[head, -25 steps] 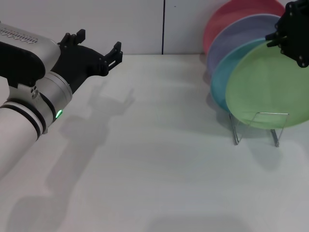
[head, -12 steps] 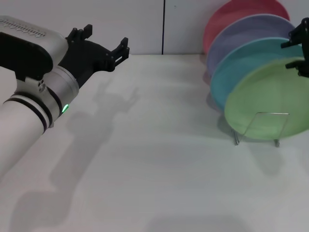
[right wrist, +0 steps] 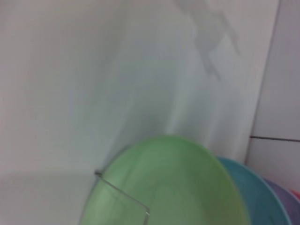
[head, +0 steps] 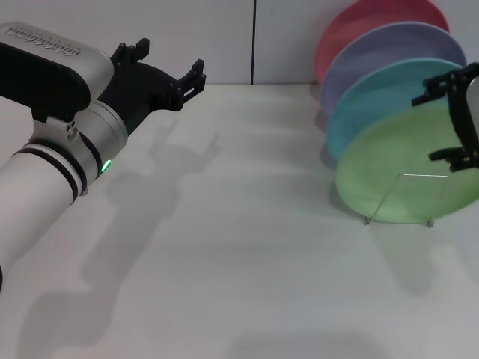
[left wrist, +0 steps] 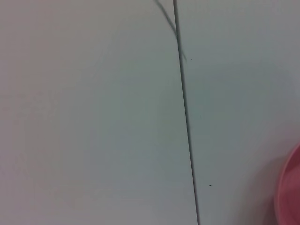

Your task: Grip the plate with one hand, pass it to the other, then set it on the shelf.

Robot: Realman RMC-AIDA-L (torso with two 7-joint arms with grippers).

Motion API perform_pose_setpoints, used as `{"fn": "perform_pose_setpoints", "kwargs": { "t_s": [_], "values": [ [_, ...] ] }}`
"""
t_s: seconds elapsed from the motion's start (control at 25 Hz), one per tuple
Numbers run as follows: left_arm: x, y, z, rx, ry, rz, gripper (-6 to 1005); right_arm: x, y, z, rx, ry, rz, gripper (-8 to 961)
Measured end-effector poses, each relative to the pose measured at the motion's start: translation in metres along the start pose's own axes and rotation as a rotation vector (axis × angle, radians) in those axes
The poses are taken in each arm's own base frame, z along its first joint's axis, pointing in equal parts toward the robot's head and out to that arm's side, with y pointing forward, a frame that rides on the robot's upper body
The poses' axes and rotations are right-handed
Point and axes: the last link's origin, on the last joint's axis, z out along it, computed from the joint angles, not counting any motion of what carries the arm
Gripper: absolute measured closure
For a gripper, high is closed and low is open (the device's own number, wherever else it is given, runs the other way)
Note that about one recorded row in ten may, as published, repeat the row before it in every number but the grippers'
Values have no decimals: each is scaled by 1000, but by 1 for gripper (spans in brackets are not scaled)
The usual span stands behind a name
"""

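From the head view, the light-green plate (head: 397, 176) leans in the wire rack (head: 400, 198) at the right of the white table (head: 239, 269), foremost in a row with a teal plate (head: 374, 93), a lavender plate (head: 374, 52) and a pink plate (head: 352, 22) stacked behind it. The right gripper (head: 447, 116) hangs at the plate's upper right edge with its jaws spread wide; one finger shows above the rim and the other in front of the plate's face, and they do not appear to clamp anything. The left gripper (head: 168, 71) is well apart, raised over the far left of the table, jaws parted and holding nothing. The plate looks like light, stiff plastic with a smooth matte face, likely slippery on its flat, so the raised rim at the upper edge is the sensible place to pinch it. It seems to rest freely against the wire, so a careless nudge could tip it.

The left wrist view shows only the pale wall with a dark vertical seam (left wrist: 185, 112) and a sliver of the pink plate at the edge; no fingers appear.

The right wrist view looks along the green plate, with the rack's thin wire crossing its face and the teal plate's rim just behind. That arm's own fingers do not show here.
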Motion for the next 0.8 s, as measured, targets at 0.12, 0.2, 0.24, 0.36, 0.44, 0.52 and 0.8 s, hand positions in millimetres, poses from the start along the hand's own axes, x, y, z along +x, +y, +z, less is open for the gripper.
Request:
{"fn": "perform_pose_setpoints", "kwargs": {
  "t_s": [0.12, 0.2, 0.24, 0.36, 0.44, 0.52, 0.8],
  "values": [
    [0, 0, 0, 0, -1, 1, 129, -6, 3, 1, -20, -31, 2, 252],
    [-1, -1, -1, 1, -2, 0, 129, -13, 3, -1, -16, -86, 10, 251],
    [-1, -1, -1, 2, -3, 0, 129, -16, 1, -2, -3, -119, 18, 251],
    [-2, -2, 0, 4, -6, 2, 129, -17, -11, -6, 90, -188, 68, 251],
    [-2, -2, 0, 5, -5, 2, 129, -12, -23, -9, 186, -234, 146, 251],
    [-2, -4, -1, 13, -1, 4, 129, -6, -30, -11, 261, -299, 232, 251],
    [3, -18, -4, 90, 58, 27, 129, 38, -26, -37, 558, -708, 627, 251]
  ]
}}
